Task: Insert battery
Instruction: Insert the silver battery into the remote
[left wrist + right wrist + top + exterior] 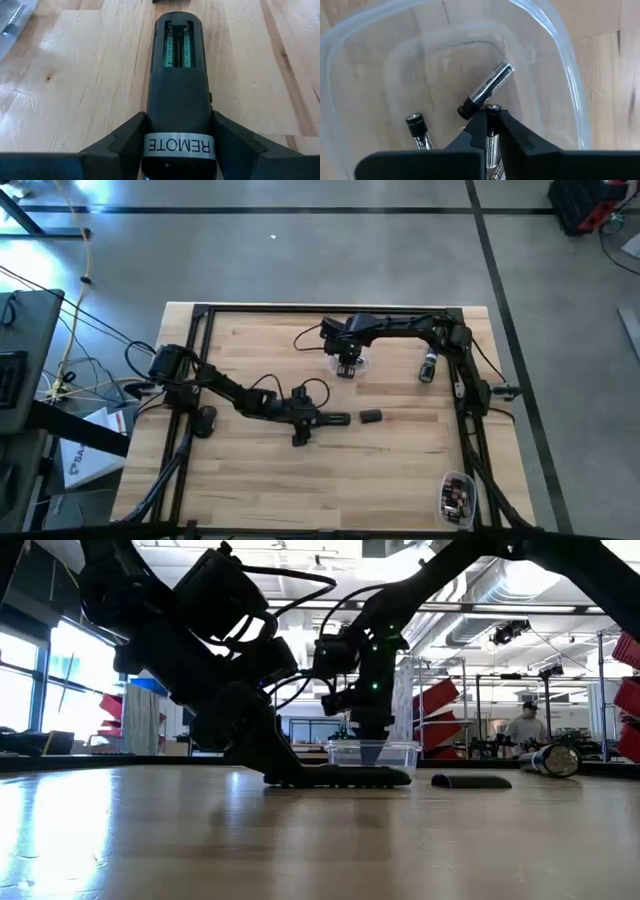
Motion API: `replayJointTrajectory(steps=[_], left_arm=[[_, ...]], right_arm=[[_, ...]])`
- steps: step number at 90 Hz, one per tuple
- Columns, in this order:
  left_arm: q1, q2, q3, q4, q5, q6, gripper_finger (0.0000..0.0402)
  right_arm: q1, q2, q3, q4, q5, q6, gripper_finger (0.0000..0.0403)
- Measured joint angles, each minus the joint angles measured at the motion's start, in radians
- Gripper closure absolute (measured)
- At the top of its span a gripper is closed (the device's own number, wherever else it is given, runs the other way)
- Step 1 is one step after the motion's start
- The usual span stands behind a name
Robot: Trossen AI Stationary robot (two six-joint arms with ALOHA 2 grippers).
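A black remote (179,85) lies back-up on the wooden table, its battery bay (177,47) open and showing green walls and springs. My left gripper (179,125) is shut on its labelled end. The loose bay cover (370,417) lies on the table just right of the remote. My right gripper (492,117) reaches down into a clear plastic tub (560,75) and is shut on a battery (491,145). Three more batteries (487,89) (417,130) lie on the tub's floor. My left gripper pinches the remote's two long sides at the end bearing the REMOTE label (177,146), one finger (125,142) on each side. The fingers run level along the remote from the table's left. In the low view the remote (340,777) rests flat on the table. My right gripper pinches the battery between its two fingertips (476,125), close to its capped end (493,108). The fingers come from above, pointing down into the tub. The rest of the battery runs back between the fingers; whether it is off the tub floor, I cannot tell.
A dark cylindrical object (428,370) lies at the table's right side beside the right arm. A small container of dark items (455,495) sits at the near right corner. Black frame rails (200,360) run along the table's edges. Bare wood (260,480) stretches near the front.
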Motion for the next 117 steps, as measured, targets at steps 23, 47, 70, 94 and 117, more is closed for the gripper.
replayJointTrajectory(steps=[23,47,70,94,117], left_arm=[[-0.002,0.0,0.0,0.001,-0.009,0.0,0.022],[-0.003,0.0,0.0,0.001,-0.014,0.0,0.022],[-0.004,0.0,0.0,-0.003,-0.017,0.024,0.022],[-0.02,-0.01,0.0,-0.022,-0.034,0.051,0.022],[-0.019,-0.01,-0.002,-0.009,-0.026,0.053,0.022]], right_arm=[[0.045,-0.161,0.002,-0.025,0.022,0.004,0.0402],[0.158,-0.302,0.003,-0.05,0.002,0.037,0.0402],[0.311,-0.284,-0.049,0.005,-0.048,0.116,0.0402],[0.411,-0.29,-0.326,0.363,-0.113,0.293,0.0402],[0.463,-0.291,-0.363,0.483,-0.068,0.311,0.0402]])
